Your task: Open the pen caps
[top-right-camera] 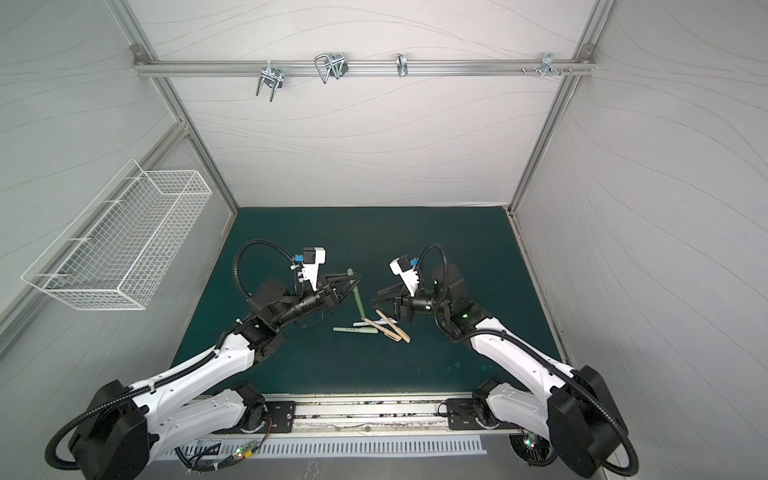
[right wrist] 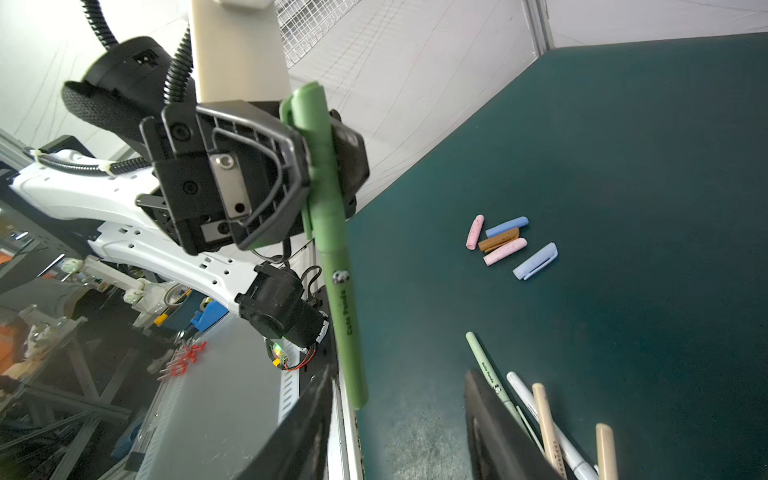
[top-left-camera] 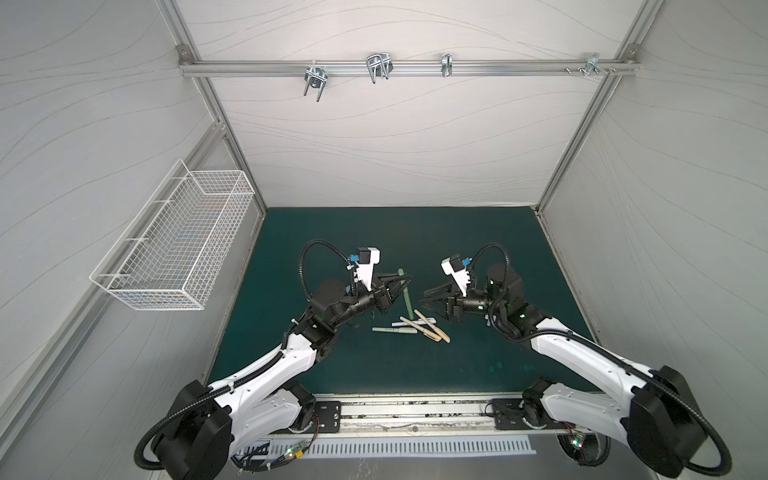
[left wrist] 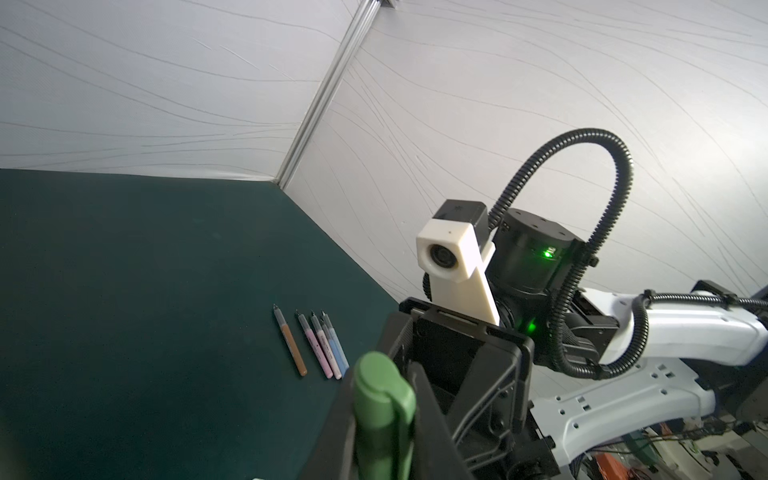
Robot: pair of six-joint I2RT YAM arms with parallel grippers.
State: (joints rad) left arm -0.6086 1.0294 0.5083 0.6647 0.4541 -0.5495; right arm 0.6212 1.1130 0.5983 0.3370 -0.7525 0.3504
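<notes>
Roughly halfway, at a guess.

Already off: five loose caps, two pink, two blue and one brown. Bunched on the bench, apparently in its left half. Shown only in the right wrist view, hidden in both top views.

Left of centre: left gripper, clamped narrow on the green pen. Grips it at the cap and holds it clear of the bench. Long axis from back edge to front edge, cap end toward the back, barrel end toward the front and a shade right. Steepness of tilt impossible to tell.

At bench centre: a heap of capped pens, one sage green, one white and at least two tan. Crossing and touching, lying left to right or on a diagonal. All yet to open, like the green one.

Just right of the heap: right gripper, jaws apart and empty. Points left toward the held pen, near it but apart.

Near the right edge, in the left wrist view only: four bare pens, brown, two pink and blue. Side by side, tips all one way. A fifth bare pen to match the fifth cap not in sight.
</notes>
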